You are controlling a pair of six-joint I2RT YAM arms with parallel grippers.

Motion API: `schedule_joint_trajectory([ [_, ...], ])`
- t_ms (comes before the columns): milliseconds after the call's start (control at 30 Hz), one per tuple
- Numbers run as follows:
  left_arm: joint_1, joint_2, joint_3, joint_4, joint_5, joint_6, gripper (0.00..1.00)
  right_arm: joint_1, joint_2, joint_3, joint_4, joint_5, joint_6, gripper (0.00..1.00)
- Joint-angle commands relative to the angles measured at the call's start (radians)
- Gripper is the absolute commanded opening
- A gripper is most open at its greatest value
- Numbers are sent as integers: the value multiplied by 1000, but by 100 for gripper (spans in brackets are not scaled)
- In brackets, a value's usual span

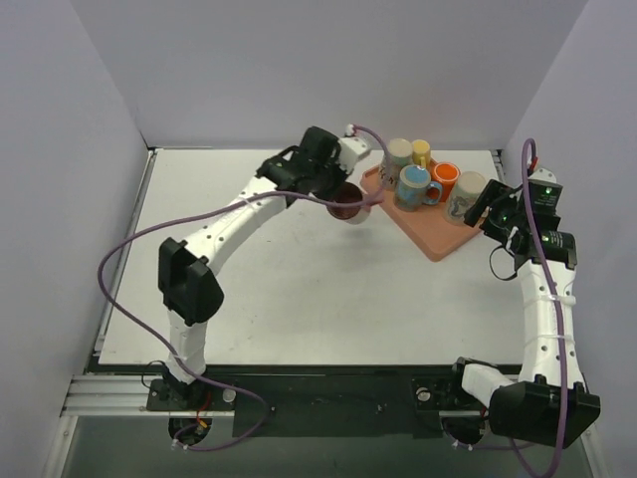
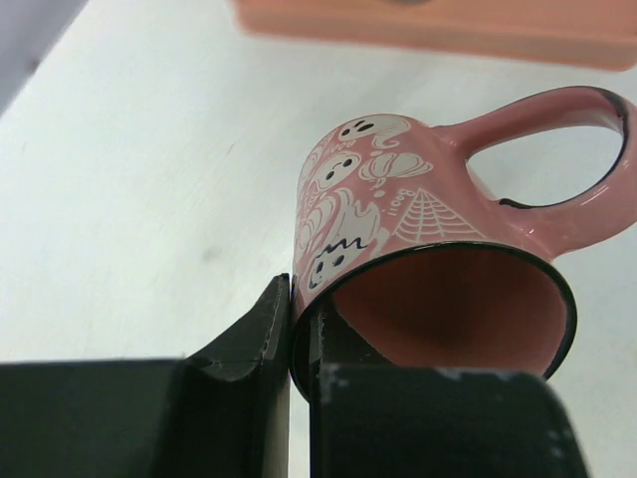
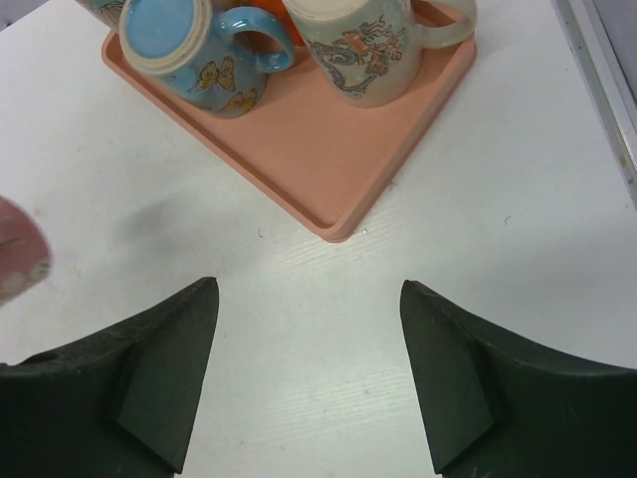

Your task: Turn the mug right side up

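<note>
The mug (image 2: pixel 398 199) is pink with white ghosts and a spider web. It is held over the table just left of the tray, tilted, with its open mouth toward the left wrist camera and its handle to the right. My left gripper (image 2: pixel 299 319) is shut on its rim, one finger (image 2: pixel 254 329) outside the wall and the other inside. From above, the mug (image 1: pixel 346 205) hangs under the left gripper (image 1: pixel 333 194). My right gripper (image 3: pixel 309 299) is open and empty over bare table near the tray's corner. The mug's pink edge (image 3: pixel 20 249) shows blurred at the left of the right wrist view.
A salmon tray (image 1: pixel 438 234) at the back right carries several mugs: a blue butterfly one (image 3: pixel 184 45) upside down, a cream one (image 3: pixel 358 45), an orange one (image 1: pixel 445 179). The right gripper (image 1: pixel 495 214) hovers by the tray's right edge. Grey walls close in the table.
</note>
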Motion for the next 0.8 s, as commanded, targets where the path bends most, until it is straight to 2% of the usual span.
schedule_joint_trajectory([
  [0,213,-188,-48,-217,-82,-152,0,2,-49,-12,-5,23,-22,69],
  [33,284,-203,-104,-219,-76,-175,0,2,-62,-29,5,31,-22,70],
  [67,330,-241,-133,-216,-73,-185,0,2,-82,-49,34,34,-18,91],
  [100,400,-257,-188,-205,-78,-186,0,2,-88,-58,60,36,-16,97],
  [200,539,-323,-290,-174,-93,-182,0,3,-108,-78,77,26,-10,97],
  [300,718,-337,-366,-157,-29,-186,0,3,-112,-86,87,19,5,98],
  [333,767,-332,-376,-154,12,-186,0,5,-117,-89,90,13,13,98],
  [467,919,-293,-391,-138,25,-186,0,11,-137,-109,108,3,16,98],
  [767,995,-153,-383,-127,122,-177,0,14,-169,-154,113,-10,-16,98],
])
